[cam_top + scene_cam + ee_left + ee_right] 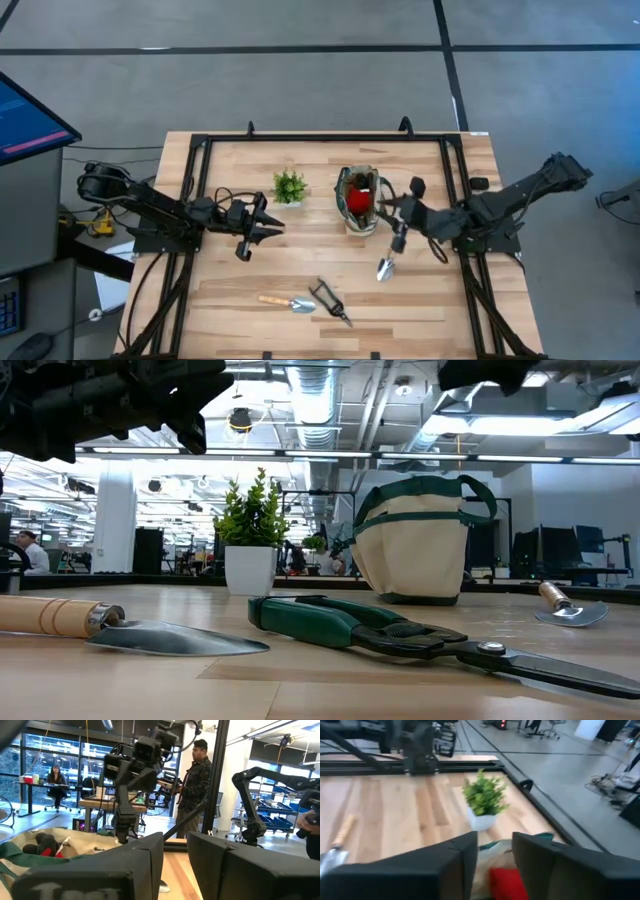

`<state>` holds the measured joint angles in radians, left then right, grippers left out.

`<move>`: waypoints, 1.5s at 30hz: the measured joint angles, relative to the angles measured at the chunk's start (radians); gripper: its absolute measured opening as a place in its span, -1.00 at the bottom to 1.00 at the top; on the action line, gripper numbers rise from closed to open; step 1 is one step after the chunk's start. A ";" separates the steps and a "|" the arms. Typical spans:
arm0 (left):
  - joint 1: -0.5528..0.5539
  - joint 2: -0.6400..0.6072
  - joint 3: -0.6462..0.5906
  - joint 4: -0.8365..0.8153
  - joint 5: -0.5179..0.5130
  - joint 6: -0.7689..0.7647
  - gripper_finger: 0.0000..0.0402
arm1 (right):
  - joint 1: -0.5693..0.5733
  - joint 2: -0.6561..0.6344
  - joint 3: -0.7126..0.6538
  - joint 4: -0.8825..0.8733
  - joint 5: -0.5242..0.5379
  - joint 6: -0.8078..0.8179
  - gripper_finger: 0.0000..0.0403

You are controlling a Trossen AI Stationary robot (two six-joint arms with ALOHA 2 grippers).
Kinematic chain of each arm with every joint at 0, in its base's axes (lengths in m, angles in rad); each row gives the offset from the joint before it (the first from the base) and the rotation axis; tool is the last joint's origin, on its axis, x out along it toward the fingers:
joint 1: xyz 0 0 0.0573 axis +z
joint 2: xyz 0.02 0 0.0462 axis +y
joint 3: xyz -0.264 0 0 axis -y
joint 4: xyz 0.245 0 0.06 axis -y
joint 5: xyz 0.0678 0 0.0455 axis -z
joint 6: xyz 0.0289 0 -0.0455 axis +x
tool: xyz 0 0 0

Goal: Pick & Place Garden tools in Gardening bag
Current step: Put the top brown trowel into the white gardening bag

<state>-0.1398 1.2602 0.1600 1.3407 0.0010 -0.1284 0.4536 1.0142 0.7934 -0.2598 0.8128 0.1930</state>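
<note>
From above, your right gripper (388,203) hangs at the beige green-trimmed canvas bag (352,218), the red-and-black tool (359,198) inside; three tools lie outside. Right wrist: its fingers (451,865) are parted, empty over the red piece. Left gripper (268,217) waits, part-open, empty. Pulling back could snag the bag's handles.

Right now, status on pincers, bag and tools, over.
Right pincer open over gardening bag, red-and-black tool inside. Left pincer open, empty, waiting near potted plant. Two trowels and shears on table.
</note>
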 joint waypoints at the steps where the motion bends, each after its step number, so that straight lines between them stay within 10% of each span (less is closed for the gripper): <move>1: 0.000 0.000 0.000 0.000 0.000 0.000 -0.62 | 0.024 0.000 -0.009 0.000 0.013 0.019 -0.52; 9: 0.000 0.000 0.000 -0.002 0.001 0.000 -0.62 | 0.180 0.045 -0.036 -0.084 0.052 0.173 -0.97; 45: 0.000 0.000 0.000 -0.016 0.000 0.069 -0.62 | 0.305 0.280 -0.036 -0.225 -0.434 0.442 -0.99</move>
<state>-0.1398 1.2602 0.1600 1.3243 0.0007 -0.0596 0.7590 1.2941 0.7574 -0.4847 0.3789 0.6347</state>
